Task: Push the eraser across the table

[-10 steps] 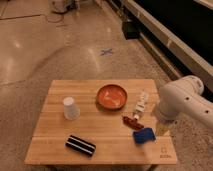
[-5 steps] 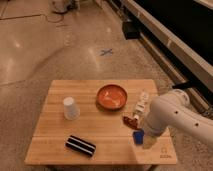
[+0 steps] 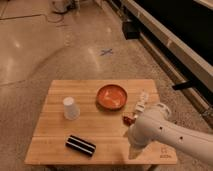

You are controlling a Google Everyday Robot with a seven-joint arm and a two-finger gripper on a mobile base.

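Note:
The eraser (image 3: 81, 145), a flat black block with white stripes, lies near the front left edge of the light wooden table (image 3: 100, 127). My white arm (image 3: 160, 131) reaches in from the right over the table's front right part. The gripper (image 3: 132, 150) hangs at the arm's end, pointing down near the front edge. It is to the right of the eraser, with a clear gap between them.
A white paper cup (image 3: 70, 108) stands upside down at the left. An orange bowl (image 3: 111, 96) sits at the back middle. A small white object (image 3: 142, 100) and a red packet (image 3: 129, 119) lie right of the bowl. A dark logo (image 3: 162, 156) marks the front right corner.
My arm has swung left over the table toward the eraser and now covers the blue block. The eraser, cup and bowl have not moved.

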